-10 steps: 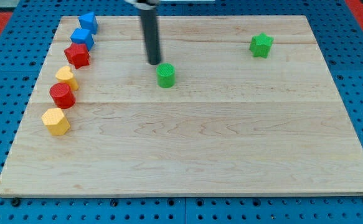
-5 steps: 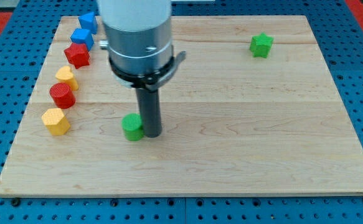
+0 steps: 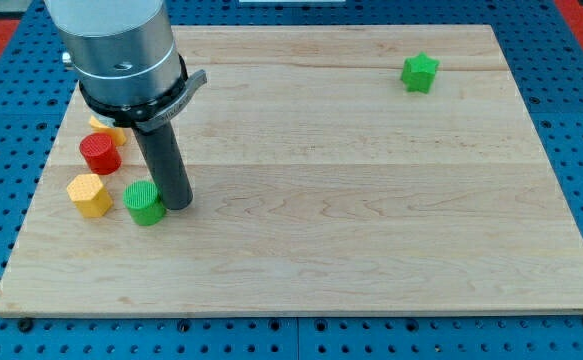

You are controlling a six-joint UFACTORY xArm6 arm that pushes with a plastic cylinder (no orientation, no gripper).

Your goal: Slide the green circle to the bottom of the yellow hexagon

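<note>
Two green blocks (image 3: 144, 203), two yellow blocks (image 3: 89, 195), one red cylinder (image 3: 100, 153)

My tip (image 3: 179, 205) touches the green circle (image 3: 144, 202), just right of the yellow hexagon (image 3: 90, 195).

My arm comes in from the view's top left, only its end section in frame. The big grey cylindrical housing (image 3: 121, 45) fills that corner, cut off by the top edge. Below it sits a black collar ring (image 3: 136, 100) with a small grey tab sticking out toward the view's right. From the collar my straight dark rod (image 3: 163, 160) runs down, leaning slightly toward the view's right. My tip (image 3: 178, 205) is down at board level, at the lower left part of the view. No gripper on the arm, just the rod.
</note>
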